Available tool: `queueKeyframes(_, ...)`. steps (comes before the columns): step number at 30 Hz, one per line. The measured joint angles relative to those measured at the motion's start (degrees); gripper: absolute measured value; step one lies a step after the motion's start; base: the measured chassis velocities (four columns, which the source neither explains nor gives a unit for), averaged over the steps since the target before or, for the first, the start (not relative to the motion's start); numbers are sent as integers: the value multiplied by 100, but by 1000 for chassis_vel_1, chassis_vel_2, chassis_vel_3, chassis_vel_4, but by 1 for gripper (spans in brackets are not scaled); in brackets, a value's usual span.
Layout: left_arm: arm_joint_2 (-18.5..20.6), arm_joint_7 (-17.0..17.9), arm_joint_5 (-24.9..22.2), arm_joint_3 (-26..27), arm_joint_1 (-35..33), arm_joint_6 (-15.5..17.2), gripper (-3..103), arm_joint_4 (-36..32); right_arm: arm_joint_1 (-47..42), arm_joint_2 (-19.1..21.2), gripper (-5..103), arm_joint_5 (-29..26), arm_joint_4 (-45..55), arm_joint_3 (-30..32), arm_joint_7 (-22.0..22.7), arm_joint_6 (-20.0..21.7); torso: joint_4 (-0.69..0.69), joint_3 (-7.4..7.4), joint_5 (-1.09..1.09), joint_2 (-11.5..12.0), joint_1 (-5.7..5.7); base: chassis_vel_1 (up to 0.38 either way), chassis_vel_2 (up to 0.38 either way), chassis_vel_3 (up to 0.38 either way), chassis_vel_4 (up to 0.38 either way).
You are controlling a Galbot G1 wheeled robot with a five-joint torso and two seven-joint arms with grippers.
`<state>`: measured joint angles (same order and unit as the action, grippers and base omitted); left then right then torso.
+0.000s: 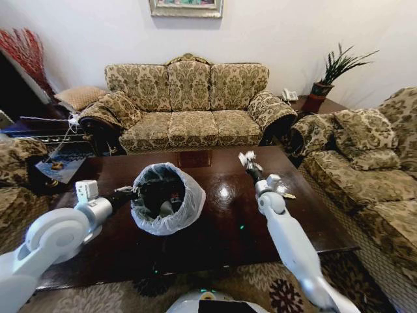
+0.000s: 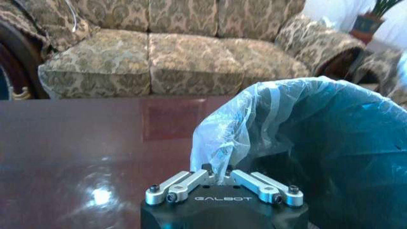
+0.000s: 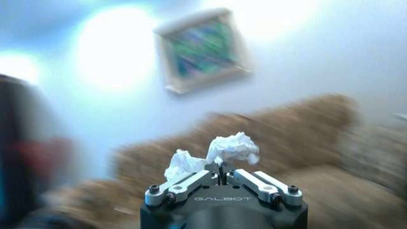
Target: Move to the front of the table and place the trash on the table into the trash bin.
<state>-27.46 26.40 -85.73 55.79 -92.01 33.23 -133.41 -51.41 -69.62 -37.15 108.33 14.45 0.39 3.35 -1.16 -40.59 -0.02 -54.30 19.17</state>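
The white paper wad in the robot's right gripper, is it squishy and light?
Probably. The paper wad looks crumpled, so it likely squashes easily. The right gripper pinches it by one small part, suggesting it weighs little. It might slip out.

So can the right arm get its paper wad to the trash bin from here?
Probably yes: the right hand holds the paper wad above the table, with bare tabletop between it and the trash bin.

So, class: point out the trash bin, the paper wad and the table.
trash bin (image 1: 190,207): head view, bag at rim.
paper wad (image 3: 233,147): right wrist view, middle.
table (image 1: 221,225): head view, bare top.
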Motion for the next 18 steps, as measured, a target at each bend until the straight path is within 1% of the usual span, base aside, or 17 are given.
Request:
queueKeyframes(1, 108, 63, -38, -6, 24, 21, 0, 61, -222, 59, 0, -187, 736, -235, -20, 148, 0, 1, -1, 0, -1, 0, 0, 0, 0)
queueKeyframes(2, 163, 90, -47, -9, 30, 37, 0, 89, -300, 71, 0, -232, 1001, -362, -29, 207, 1, 1, -1, 0, -1, 0, 0, 0, 0)
queueKeyframes(3, 163, 90, -47, -9, 30, 37, 0, 89, -300, 71, 0, -232, 1001, -362, -29, 207, 1, 1, -1, 0, -1, 0, 0, 0, 0)
queueKeyframes(4, 239, 115, -50, -10, 31, 67, 0, 106, -424, 87, 0, -240, 1447, -646, -85, 274, 0, 1, 0, 0, -2, 0, 0, 0, 0)
queueKeyframes(5, 306, 126, -53, -10, 30, 97, 0, 103, -473, 103, 0, -114, 1738, -958, -172, 284, 0, 1, 0, -1, -2, 0, 0, 0, 0)
queueKeyframes(6, 306, 126, -53, -10, 30, 97, 0, 103, -473, 103, 0, -114, 1738, -958, -172, 284, 0, 1, 0, -1, -2, 0, 0, 0, 0)
queueKeyframes(8, 392, 149, -61, -10, 25, 137, 0, 46, -434, 192, 0, 209, 1928, -1538, -374, 251, -1, 1, 1, 0, -2, 0, 0, 0, 0)
queueKeyframes(10, 422, 162, -73, -21, 35, 143, 0, -12, -298, 293, 0, 534, 1855, -2034, -585, 160, 0, 0, 2, 0, 0, 0, 0, 0, 0)
queueKeyframes(11, 422, 162, -73, -21, 35, 143, 0, -12, -298, 293, 0, 534, 1855, -2034, -585, 160, 0, 0, 2, 0, 0, 0, 0, 0, 0)
queueKeyframes(13, 364, 163, -74, -32, 37, 143, 0, -119, -184, 324, 0, 741, 1661, -2386, -798, 153, 0, -1, 3, 0, 1, 0, 0, 0, 0)
queueKeyframes(15, 287, 162, -72, -33, 31, 145, 0, -180, -165, 312, -2, 797, 1600, -2506, -803, 190, 0, 0, 2, 0, 1, 0, 0, 0, 0)
queueKeyframes(17, 157, 147, -35, -43, -30, 153, 0, -251, -170, 266, 10, 906, 1518, -2694, -795, 317, -1, 0, 1, 0, 0, 0, 0, 0, 0)
queueKeyframes(18, 157, 147, -35, -43, -30, 153, 0, -251, -170, 266, 10, 906, 1518, -2694, -795, 317, -1, 0, 1, 0, 0, 0, 0, 0, 0)
